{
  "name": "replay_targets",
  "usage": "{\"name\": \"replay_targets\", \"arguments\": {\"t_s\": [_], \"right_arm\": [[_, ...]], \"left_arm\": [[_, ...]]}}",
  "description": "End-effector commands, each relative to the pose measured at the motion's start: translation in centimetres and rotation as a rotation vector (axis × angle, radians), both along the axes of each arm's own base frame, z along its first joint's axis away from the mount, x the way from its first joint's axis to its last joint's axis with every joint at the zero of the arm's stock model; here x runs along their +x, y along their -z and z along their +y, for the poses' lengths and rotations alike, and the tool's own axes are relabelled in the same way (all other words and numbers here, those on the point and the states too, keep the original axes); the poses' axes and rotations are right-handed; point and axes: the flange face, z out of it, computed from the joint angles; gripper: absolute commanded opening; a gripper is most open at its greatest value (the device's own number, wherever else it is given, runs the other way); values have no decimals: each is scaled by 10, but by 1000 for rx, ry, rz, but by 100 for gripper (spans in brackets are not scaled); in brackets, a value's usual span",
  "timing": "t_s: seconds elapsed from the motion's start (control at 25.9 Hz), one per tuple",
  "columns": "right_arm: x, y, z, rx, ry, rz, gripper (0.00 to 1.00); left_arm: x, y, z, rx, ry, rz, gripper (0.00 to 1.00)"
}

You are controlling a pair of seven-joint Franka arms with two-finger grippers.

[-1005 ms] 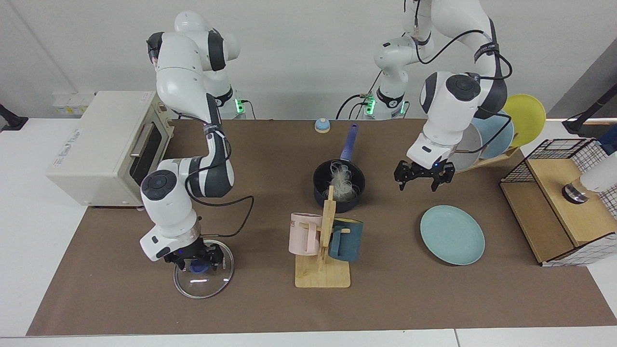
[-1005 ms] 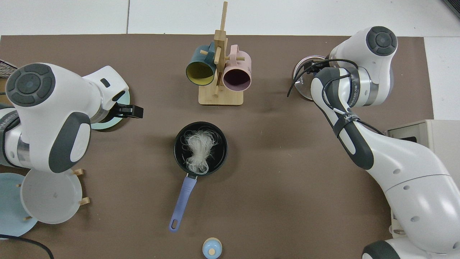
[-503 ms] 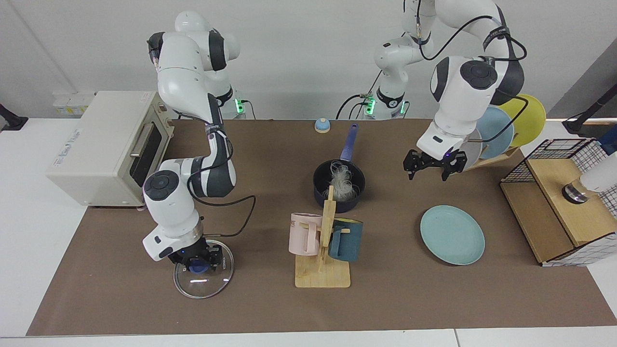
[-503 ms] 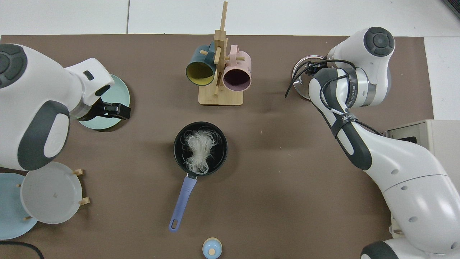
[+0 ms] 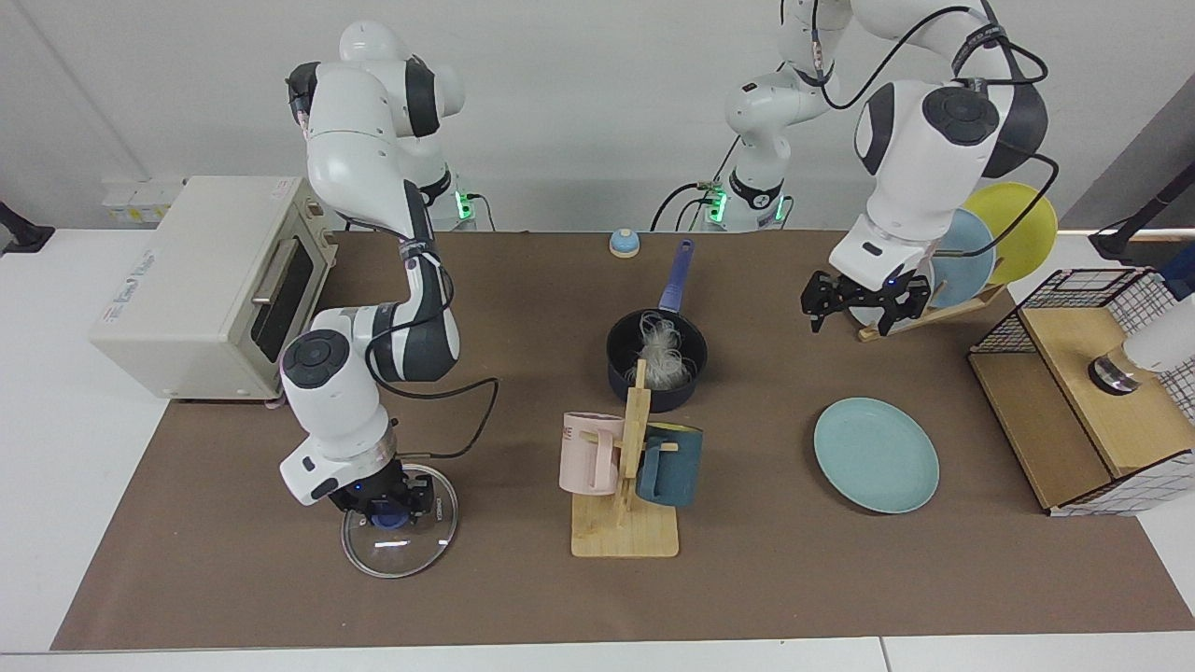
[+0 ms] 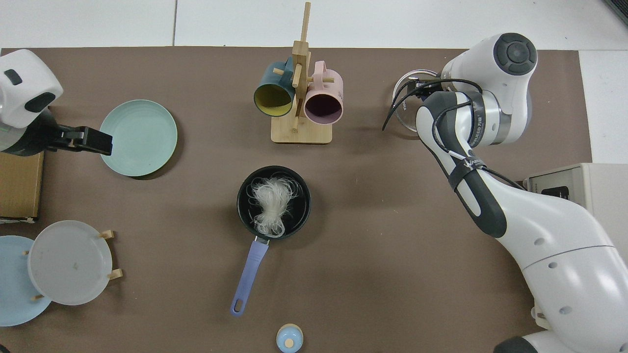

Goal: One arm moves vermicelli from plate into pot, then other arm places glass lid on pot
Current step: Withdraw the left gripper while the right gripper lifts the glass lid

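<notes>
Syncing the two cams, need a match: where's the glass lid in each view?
Facing view: glass lid lies low on the view's left, right end effector at its blue knob.
Top view: the lid is upper right, mostly hidden under that arm.
Shared landmark: the wooden mug stand, midway between lid and plate.

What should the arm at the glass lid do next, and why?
Probably lift the glass lid straight up. The right gripper sits closed on its blue knob, the lid looks barely raised from the mat, and the vermicelli already lies in the pot. The left gripper hangs open and empty beside the plate rack, clear of the path.
</notes>
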Motion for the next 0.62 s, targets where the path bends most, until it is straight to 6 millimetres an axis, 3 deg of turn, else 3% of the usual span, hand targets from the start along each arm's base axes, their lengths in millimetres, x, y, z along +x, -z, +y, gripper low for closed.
{"name": "replay_targets", "arguments": {"t_s": [0.0, 0.12, 0.35, 0.54, 0.58], "right_arm": [[-32, -55, 23, 13, 25, 49, 0], [-58, -85, 29, 21, 70, 80, 0], [-127, -152, 23, -38, 43, 129, 0], [-200, -201, 58, -59, 30, 177, 0], [-205, -203, 65, -62, 52, 187, 0]], "left_arm": [[-9, -16, -5, -19, 1, 0, 100], [-11, -18, -21, -12, 16, -7, 100], [-11, -16, -13, -9, 37, -5, 100], [-9, -15, 3, -11, 68, -11, 100], [-9, -15, 2, -13, 69, -12, 100]]}}
